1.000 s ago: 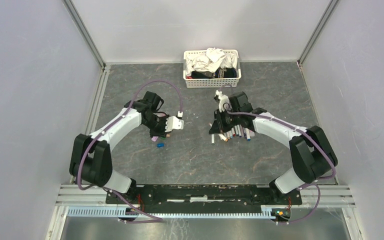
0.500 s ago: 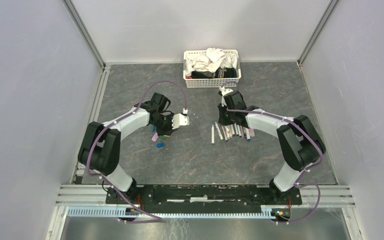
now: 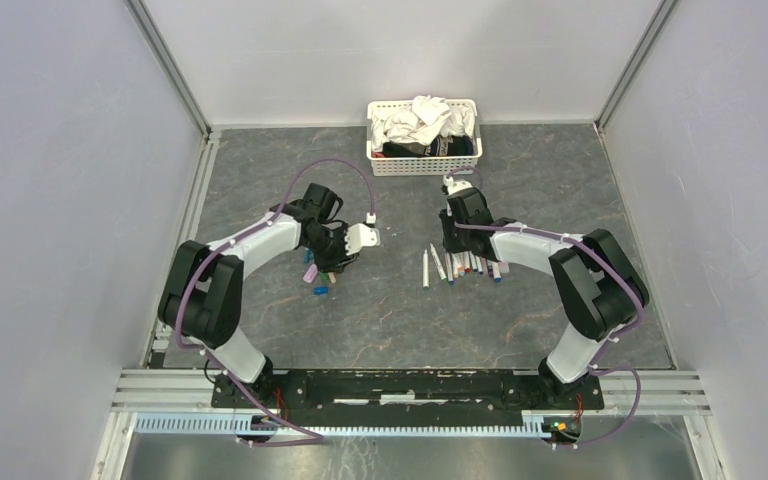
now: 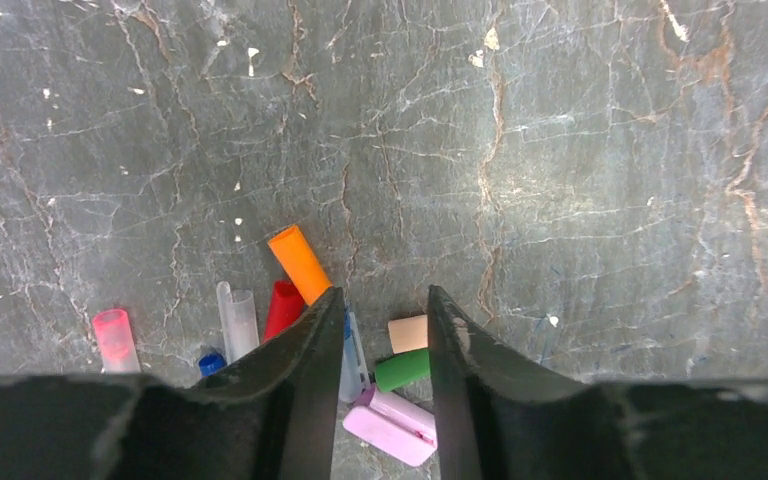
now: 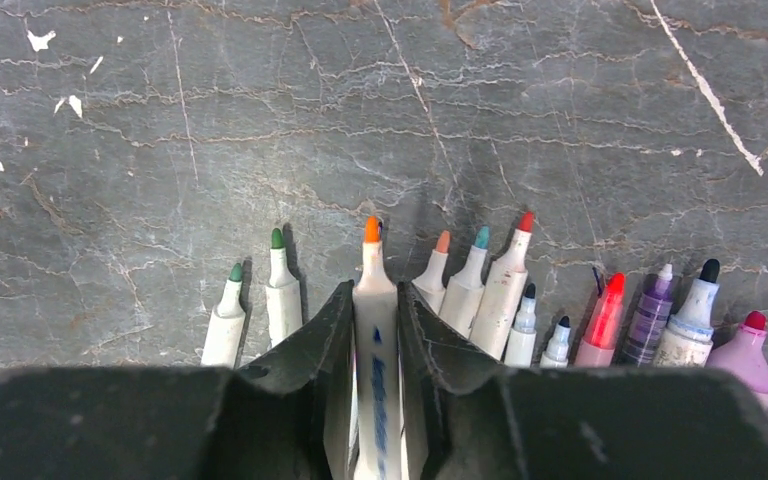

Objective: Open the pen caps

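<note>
The left arm [image 3: 260, 238] and right arm [image 3: 532, 246] are bent inward and lowered to the table [image 3: 390, 320], the left gripper [image 4: 385, 292] being spread over the loose pen caps [image 4: 401, 369], while the right gripper [image 5: 375, 288] is set closely around an orange-tipped pen [image 5: 371, 255] among the uncapped pens [image 5: 500, 285], a firm pinch not being discernible.

Uncapped white-barrelled pens [image 5: 500, 290] lie side by side on the tabletop [image 5: 160, 100], with green, orange, teal, red, purple and black tips all pointing one way. The right gripper [image 5: 375, 295] clasps the orange-tipped pen [image 5: 373, 262]. Loose pen caps [image 4: 298, 263] in orange, red, pink, blue, beige and green lie clustered well apart from the pens.
</note>
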`<state>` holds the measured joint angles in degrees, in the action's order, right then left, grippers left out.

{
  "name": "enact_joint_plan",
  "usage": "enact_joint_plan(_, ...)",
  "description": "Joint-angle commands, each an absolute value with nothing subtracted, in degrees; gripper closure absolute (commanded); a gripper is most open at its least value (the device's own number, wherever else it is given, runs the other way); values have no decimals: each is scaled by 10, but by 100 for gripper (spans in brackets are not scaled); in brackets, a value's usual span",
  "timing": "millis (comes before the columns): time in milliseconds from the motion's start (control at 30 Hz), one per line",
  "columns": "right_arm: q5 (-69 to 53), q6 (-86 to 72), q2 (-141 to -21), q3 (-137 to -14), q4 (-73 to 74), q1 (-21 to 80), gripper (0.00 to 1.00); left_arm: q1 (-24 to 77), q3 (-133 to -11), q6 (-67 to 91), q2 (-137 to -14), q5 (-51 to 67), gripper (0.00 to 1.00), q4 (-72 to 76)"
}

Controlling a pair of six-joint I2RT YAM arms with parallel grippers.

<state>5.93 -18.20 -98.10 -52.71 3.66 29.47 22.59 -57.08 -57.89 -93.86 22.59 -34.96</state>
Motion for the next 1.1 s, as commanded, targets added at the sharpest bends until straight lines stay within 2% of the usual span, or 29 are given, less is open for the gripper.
enact_joint_plan(0,85,-188,-971,-523,17,295,73,227,-626,-531,-908,250,55,-386)
enact_joint_plan(33,85,-188,-968,-522,18,295,72,226,-644,-523,-903,256,49,-397)
enact_joint_plan(100,87,-187,-963,-522,22,296,72,227,-669,-500,-888,261,45,-412)
enact_joint_plan(133,89,-187,-959,-522,25,296,71,227,-680,-490,-882,263,35,-419)
enact_joint_plan(200,93,-186,-949,-521,27,295,71,227,-707,-470,-874,262,27,-438)
enact_joint_plan(233,96,-185,-943,-519,28,295,71,227,-720,-461,-870,261,14,-449)
enact_joint_plan(267,99,-185,-937,-517,29,296,71,227,-734,-453,-868,258,7,-459)
enact_joint_plan(300,99,-186,-930,-514,29,296,71,226,-745,-442,-865,254,4,-468)
enact_joint_plan(567,69,-201,-862,-471,32,298,71,217,-804,-385,-830,250,1,-519)
enact_joint_plan(667,70,-194,-822,-464,51,298,67,209,-817,-351,-816,235,0,-518)
enact_joint_plan(767,93,-177,-770,-466,76,298,55,185,-810,-334,-796,233,0,-504)
enact_joint_plan(833,121,-165,-737,-468,94,299,42,160,-799,-320,-786,238,0,-484)
enact_joint_plan(1000,237,-131,-650,-444,99,296,28,64,-753,-249,-773,225,0,-379)
enact_joint_plan(1067,304,-102,-603,-395,40,295,18,35,-719,-208,-768,198,0,-321)
